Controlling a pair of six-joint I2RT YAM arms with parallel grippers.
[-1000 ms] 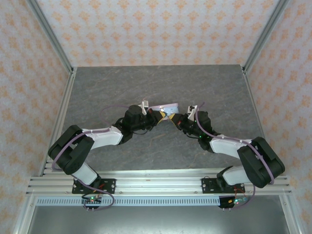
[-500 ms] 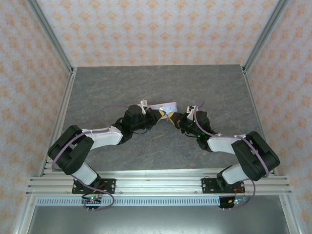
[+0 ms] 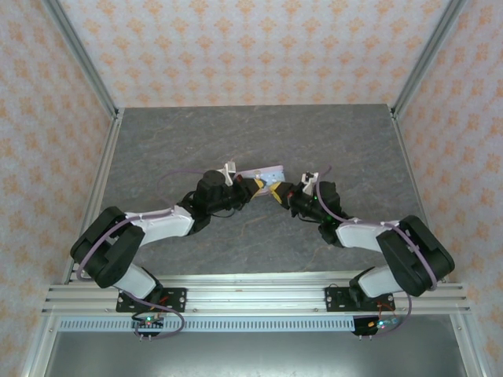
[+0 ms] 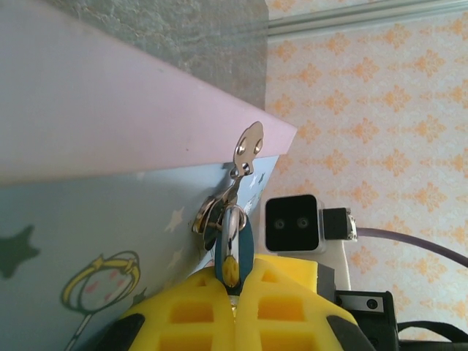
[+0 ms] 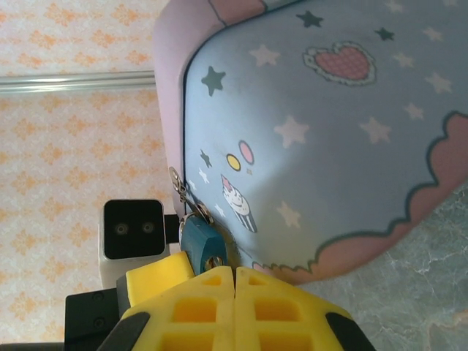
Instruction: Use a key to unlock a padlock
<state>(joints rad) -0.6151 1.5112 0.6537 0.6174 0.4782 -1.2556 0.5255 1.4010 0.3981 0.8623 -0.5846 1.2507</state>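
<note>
Two arms meet mid grey counter (image 3: pixel 236 133) at a pale-blue tin (image 5: pixel 329 146) printed with stars, a heart and cartoon figures. Left gripper (image 4: pixel 234 276) sits at the tin's corner, fingers pinched together on the small blue padlock (image 4: pixel 235 245), which hangs at the tin's silver hasp (image 4: pixel 248 145). Right gripper (image 5: pixel 234 272) is fully closed, tip close to the padlock's side. Can't tell if it holds a key.

Table (image 3: pixel 236 133) open all round; tin (image 3: pixel 267 170), left claw (image 3: pixel 262 185), right claw (image 3: pixel 274 191) crowd the middle

Padlock (image 5: pixel 197 241) — lower end behind right jaws
</note>
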